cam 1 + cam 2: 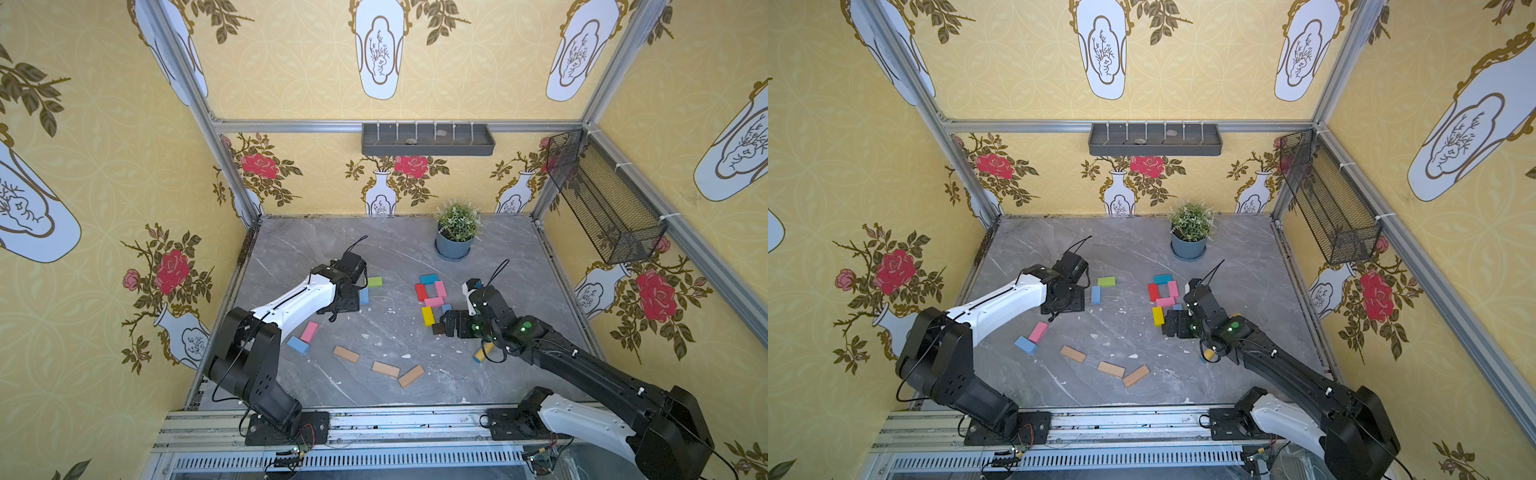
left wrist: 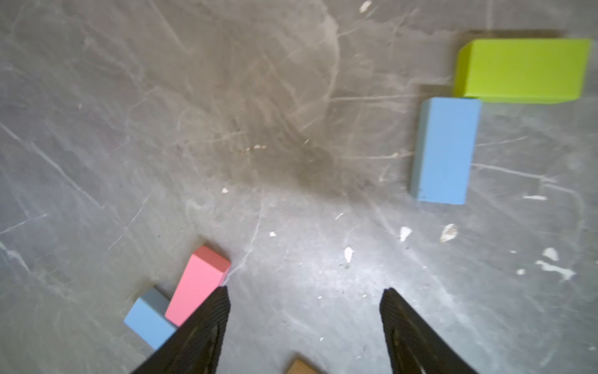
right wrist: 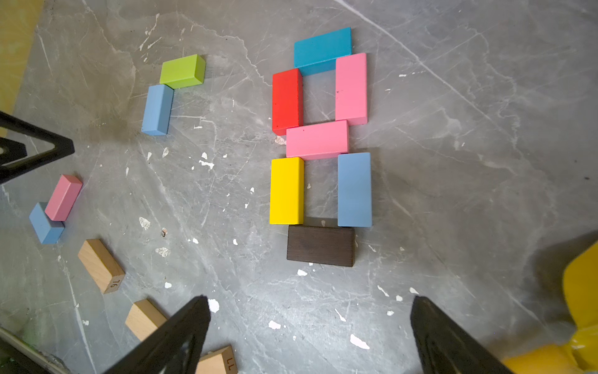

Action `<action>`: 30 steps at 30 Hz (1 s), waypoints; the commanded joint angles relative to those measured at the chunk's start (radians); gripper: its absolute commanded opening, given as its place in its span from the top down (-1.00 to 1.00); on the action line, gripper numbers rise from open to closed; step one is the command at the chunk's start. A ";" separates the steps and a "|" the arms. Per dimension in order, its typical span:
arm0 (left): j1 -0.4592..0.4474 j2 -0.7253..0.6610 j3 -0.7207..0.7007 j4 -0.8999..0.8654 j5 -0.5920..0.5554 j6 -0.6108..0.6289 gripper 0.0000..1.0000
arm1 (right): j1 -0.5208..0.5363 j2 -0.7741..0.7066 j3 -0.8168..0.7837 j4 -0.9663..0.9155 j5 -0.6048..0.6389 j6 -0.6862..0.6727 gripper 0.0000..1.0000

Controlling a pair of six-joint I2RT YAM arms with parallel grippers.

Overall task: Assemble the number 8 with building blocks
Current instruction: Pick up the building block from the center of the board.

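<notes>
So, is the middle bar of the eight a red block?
No, the bar between the two loops is a pink block; the red block forms a side of one loop.

Yellow floral walls point(image 1: 104, 166) enclose grey marble floor point(image 1: 395, 257).

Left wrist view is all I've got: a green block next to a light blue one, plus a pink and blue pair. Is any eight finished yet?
Observer: Yes, one number 8 of seven blocks lies complete by the right gripper.
Operator: Is that gripper holding anything?
Observer: No, its jaws stand open and empty, near the dark brown block.
Operator: Any spare blocks for me?
Observer: Three tan wood blocks lie loose on the table.
</notes>
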 commanded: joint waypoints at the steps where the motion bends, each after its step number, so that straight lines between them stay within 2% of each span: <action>1: 0.022 -0.037 -0.070 -0.017 -0.033 -0.058 -0.58 | -0.001 -0.002 -0.001 0.031 -0.006 -0.013 -0.99; 12: 0.154 -0.087 -0.245 0.093 0.031 -0.091 -0.67 | 0.000 -0.009 -0.009 0.033 -0.010 -0.018 -0.98; 30: 0.218 -0.017 -0.231 0.158 0.072 -0.045 -0.61 | -0.001 0.011 -0.011 0.041 -0.017 -0.013 -0.98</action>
